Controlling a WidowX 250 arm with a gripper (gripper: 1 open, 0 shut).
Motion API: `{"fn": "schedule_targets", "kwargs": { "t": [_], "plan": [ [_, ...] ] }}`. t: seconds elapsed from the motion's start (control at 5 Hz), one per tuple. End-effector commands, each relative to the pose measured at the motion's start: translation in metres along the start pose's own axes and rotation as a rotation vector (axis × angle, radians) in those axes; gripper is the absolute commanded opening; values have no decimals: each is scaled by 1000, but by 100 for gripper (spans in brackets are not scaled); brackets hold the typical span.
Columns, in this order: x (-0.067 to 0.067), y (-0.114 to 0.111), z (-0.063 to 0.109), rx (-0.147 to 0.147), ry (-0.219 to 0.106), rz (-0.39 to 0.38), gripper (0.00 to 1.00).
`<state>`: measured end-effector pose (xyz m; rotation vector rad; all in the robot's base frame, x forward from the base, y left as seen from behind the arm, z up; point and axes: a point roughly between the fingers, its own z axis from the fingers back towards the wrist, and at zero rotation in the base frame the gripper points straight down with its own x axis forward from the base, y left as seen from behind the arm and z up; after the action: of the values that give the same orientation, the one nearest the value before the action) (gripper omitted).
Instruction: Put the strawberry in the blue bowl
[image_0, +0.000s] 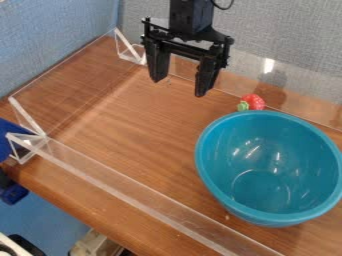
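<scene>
- The strawberry (250, 103) sits on the wooden table (127, 110), just past the far rim of the blue bowl (269, 166) and apart from it, not inside it.
- It is small and glossy red, with a bit of green showing on its left side; it is far smaller than the bowl, and too tiny here for me to read finer detail.
- My gripper (181, 82) hangs above the table to the left of the strawberry, pointing straight down.
- My 2 black fingers (158, 62) stand wide apart with nothing between them; I am holding nothing.
- My fingertips are clear of the strawberry; the nearer finger is near it but not touching, and whether the tips touch the wood I cannot tell.
- The black body of my arm rises out of the top edge of the view, in front of the grey back wall (67, 25).
- The blue bowl is large, round, teal-blue and shiny, upright at the right front of the table, with light glinting on its inner wall.
- Nothing lies inside the bowl; I see only its smooth bottom.
- A clear plastic barrier (114, 180) runs along the table's near and left edges, held by white corner brackets (27, 140).
</scene>
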<state>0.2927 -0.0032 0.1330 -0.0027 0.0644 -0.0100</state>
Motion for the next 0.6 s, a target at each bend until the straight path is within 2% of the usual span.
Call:
{"fn": "schedule_targets", "kwargs": {
  "t": [0.0, 0.4],
  "plan": [
    [4, -1, -7, -3, 12, -6, 100],
    [34, -13, -18, -17, -4, -34, 100]
  ]
}}
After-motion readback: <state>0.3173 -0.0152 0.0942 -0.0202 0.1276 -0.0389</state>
